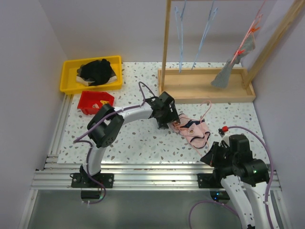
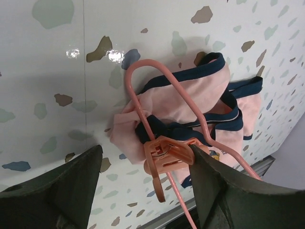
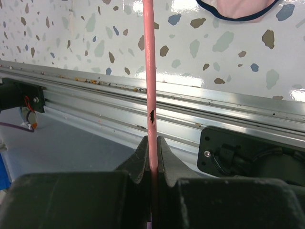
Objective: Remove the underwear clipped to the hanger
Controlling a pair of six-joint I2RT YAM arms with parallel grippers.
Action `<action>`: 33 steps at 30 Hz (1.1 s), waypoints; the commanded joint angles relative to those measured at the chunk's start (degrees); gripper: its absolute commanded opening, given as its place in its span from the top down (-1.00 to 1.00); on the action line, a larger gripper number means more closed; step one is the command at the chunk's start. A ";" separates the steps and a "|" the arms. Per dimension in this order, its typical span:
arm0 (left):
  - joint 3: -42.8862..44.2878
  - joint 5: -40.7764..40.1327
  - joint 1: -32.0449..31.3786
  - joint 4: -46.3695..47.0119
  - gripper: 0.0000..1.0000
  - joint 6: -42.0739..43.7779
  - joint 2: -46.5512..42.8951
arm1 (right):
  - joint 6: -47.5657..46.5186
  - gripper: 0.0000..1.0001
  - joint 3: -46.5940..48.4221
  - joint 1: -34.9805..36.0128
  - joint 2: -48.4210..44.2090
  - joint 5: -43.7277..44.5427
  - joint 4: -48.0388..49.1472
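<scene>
The right claw [image 3: 152,143] pinches only the thin pink hanger [image 3: 149,71], so the released left claw [image 2: 145,160], astride the clip [image 2: 167,153], could tug it free with the pink briefs [image 2: 190,95].

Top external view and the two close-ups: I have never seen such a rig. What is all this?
Two robot arms with two-finger grippers stand at the near edge of a speckled white table. The wide picture looks down from above and behind; the other two come from cameras on the wrists. On the table lies a pale pink pair of briefs with dark trim, clipped to a thin pink wire hanger. The right gripper is shut on the hanger's wire; the left gripper hangs open astride its pink plastic clip.
</scene>
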 commanded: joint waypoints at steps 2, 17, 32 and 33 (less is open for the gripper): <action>0.60 1.48 0.80 -0.82 -0.46 1.86 0.18 | -0.62 1.00 -0.10 0.03 0.20 0.41 -1.56; -3.98 3.15 1.50 3.49 0.38 0.80 -1.67 | -0.44 1.00 -0.02 -0.06 0.11 0.76 -1.65; -12.76 4.12 2.29 10.17 1.00 -1.57 -13.96 | 1.14 1.00 0.16 0.03 0.11 3.83 -2.00; -13.46 4.12 2.29 10.61 1.00 -1.57 -15.19 | 1.40 1.00 0.07 -0.06 0.11 4.01 -1.92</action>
